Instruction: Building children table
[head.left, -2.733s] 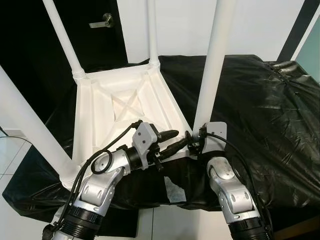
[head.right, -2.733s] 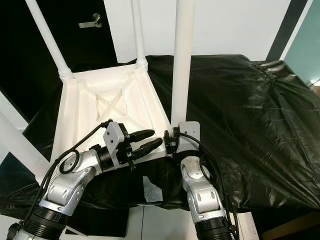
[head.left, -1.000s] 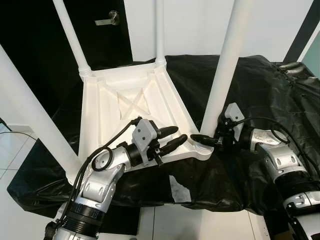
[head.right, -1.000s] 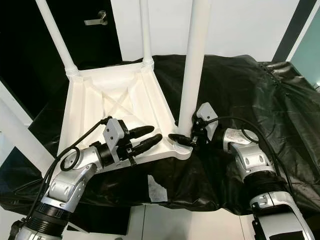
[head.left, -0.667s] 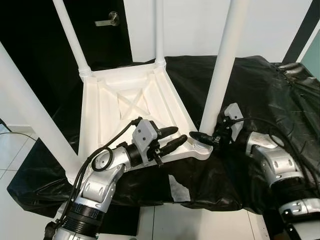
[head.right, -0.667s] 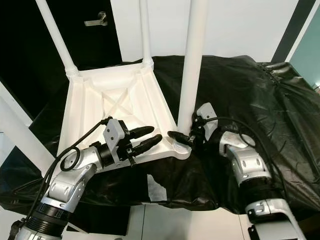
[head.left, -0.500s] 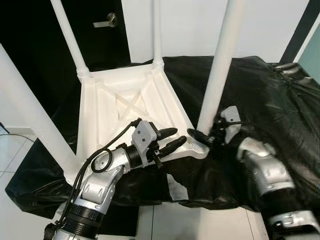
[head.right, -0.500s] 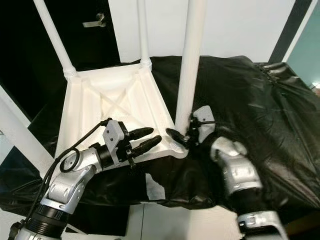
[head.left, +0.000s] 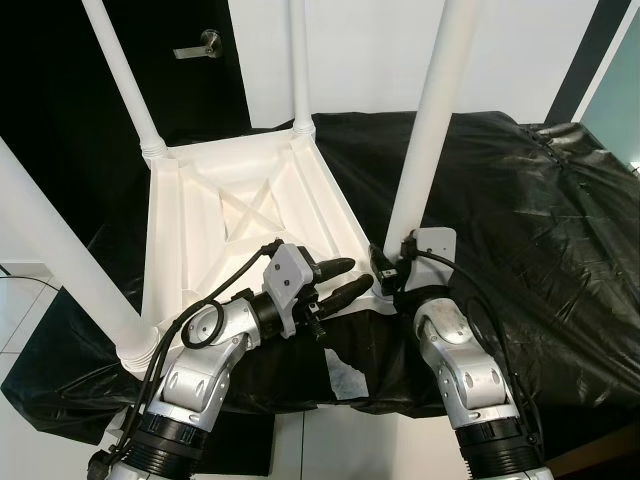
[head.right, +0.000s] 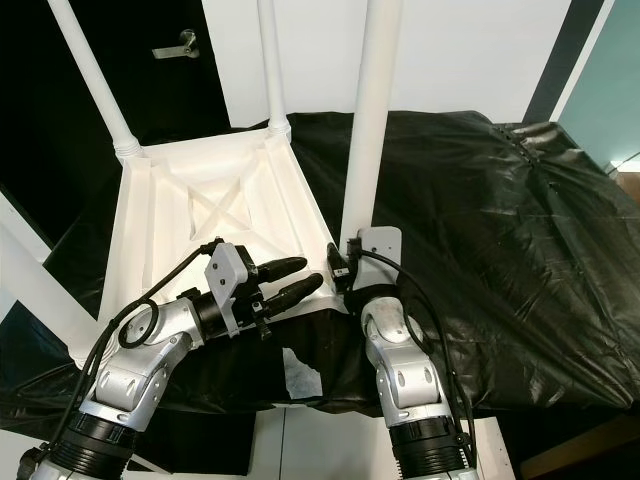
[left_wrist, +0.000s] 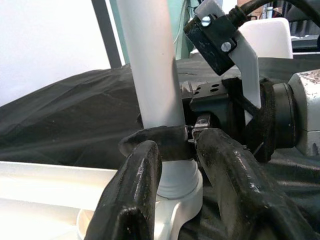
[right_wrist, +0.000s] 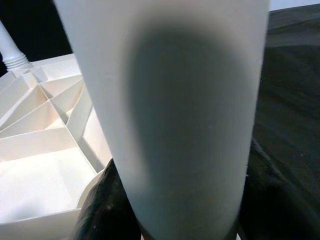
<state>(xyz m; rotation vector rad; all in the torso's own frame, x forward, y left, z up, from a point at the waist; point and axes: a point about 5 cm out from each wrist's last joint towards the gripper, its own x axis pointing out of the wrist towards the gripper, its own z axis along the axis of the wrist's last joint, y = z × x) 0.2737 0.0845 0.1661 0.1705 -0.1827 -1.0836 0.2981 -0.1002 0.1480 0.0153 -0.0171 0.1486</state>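
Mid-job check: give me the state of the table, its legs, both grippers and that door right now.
Children's table: upside down on the black sheet.
Near-right leg: upright in its corner socket, gripped at the base.
Other three legs: upright in their corners.
Right gripper: shut on the near-right leg.
Left gripper: open, at the table rim.
Door: closed.

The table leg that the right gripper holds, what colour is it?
White. The table leg shows best in the left eye view; the right gripper clasps its base.
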